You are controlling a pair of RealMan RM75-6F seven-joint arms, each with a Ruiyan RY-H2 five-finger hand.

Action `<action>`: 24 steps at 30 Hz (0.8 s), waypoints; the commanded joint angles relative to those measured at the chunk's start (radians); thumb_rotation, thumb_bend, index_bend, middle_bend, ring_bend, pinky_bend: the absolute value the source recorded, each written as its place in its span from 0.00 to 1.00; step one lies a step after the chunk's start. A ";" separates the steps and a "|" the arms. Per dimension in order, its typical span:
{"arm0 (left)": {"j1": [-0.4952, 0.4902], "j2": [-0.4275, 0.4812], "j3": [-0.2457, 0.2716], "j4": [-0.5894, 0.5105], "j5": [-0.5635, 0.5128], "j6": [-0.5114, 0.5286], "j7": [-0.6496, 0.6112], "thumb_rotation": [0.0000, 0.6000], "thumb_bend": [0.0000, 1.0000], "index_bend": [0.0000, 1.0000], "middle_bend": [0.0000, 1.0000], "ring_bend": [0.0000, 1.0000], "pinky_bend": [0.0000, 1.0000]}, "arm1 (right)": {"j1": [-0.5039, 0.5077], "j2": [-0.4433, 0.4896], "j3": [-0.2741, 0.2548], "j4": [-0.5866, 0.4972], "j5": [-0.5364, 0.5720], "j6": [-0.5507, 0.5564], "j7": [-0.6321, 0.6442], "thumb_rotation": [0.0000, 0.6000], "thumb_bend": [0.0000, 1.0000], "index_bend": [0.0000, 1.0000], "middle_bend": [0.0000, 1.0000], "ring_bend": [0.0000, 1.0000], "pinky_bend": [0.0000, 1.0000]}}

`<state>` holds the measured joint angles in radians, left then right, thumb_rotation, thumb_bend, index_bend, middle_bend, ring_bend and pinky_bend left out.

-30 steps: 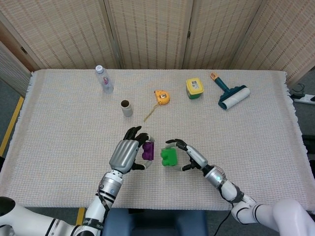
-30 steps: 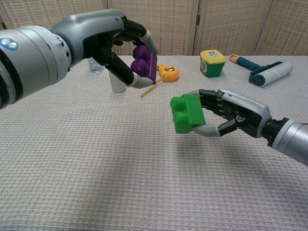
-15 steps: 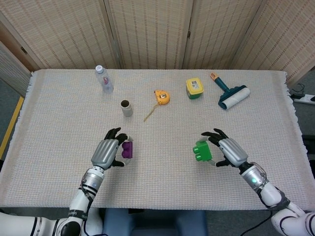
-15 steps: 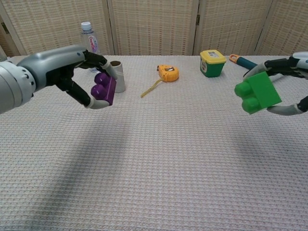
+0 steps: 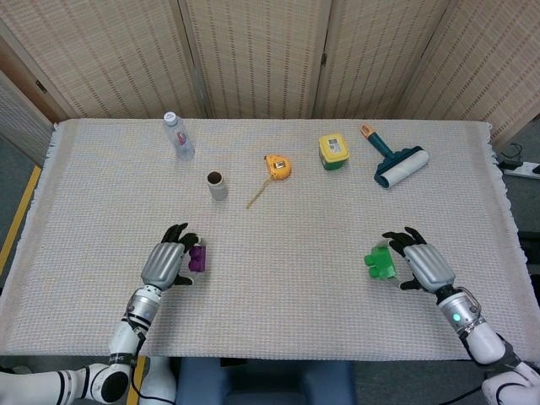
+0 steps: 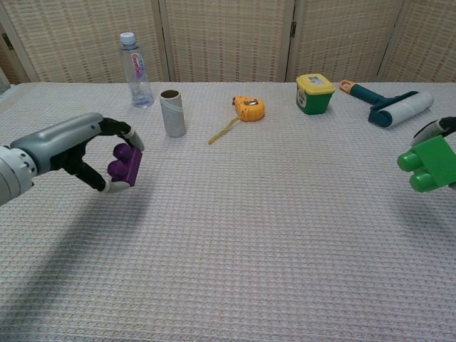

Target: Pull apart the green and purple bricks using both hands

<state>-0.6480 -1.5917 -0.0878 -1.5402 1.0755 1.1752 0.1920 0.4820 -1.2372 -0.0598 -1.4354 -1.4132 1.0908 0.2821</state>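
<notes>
The two bricks are apart, one in each hand. My left hand point(image 5: 165, 264) point(image 6: 68, 147) holds the purple brick point(image 5: 197, 258) point(image 6: 125, 164) above the near left of the table, fingers wrapped around it. My right hand point(image 5: 425, 266) holds the green brick point(image 5: 380, 262) point(image 6: 429, 164) above the near right. In the chest view only a bit of the right hand's fingers point(image 6: 436, 129) shows at the frame edge behind the green brick.
At the back of the woven tablecloth point(image 5: 278, 278) stand a water bottle point(image 5: 178, 137), a cardboard tube point(image 5: 217, 186), a yellow tape measure point(image 5: 277, 167), a yellow-lidded green tub point(image 5: 332, 152) and a lint roller point(image 5: 396, 162).
Both hands have swung outward, the left one also down. The purple brick went left, the green brick right, and the gap between them has widened from a few centimetres to much of the table.
</notes>
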 commanded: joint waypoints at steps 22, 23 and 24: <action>0.022 -0.003 -0.045 0.070 0.081 -0.137 -0.134 1.00 0.32 0.00 0.00 0.00 0.00 | 0.040 0.055 0.028 -0.055 -0.019 -0.181 0.039 1.00 0.37 0.00 0.00 0.00 0.00; 0.024 0.011 -0.045 0.049 0.095 -0.135 -0.146 1.00 0.32 0.00 0.00 0.00 0.00 | 0.037 0.069 0.028 -0.069 -0.028 -0.170 0.040 1.00 0.37 0.00 0.00 0.00 0.00; 0.028 0.027 -0.044 0.031 0.112 -0.127 -0.150 1.00 0.32 0.00 0.00 0.00 0.00 | 0.032 0.084 0.029 -0.084 -0.037 -0.153 0.037 1.00 0.37 0.00 0.00 0.00 0.00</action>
<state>-0.6262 -1.5925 -0.1287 -1.4746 1.1578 1.0396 0.0622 0.5207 -1.1757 -0.0320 -1.4968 -1.4338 0.9158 0.3165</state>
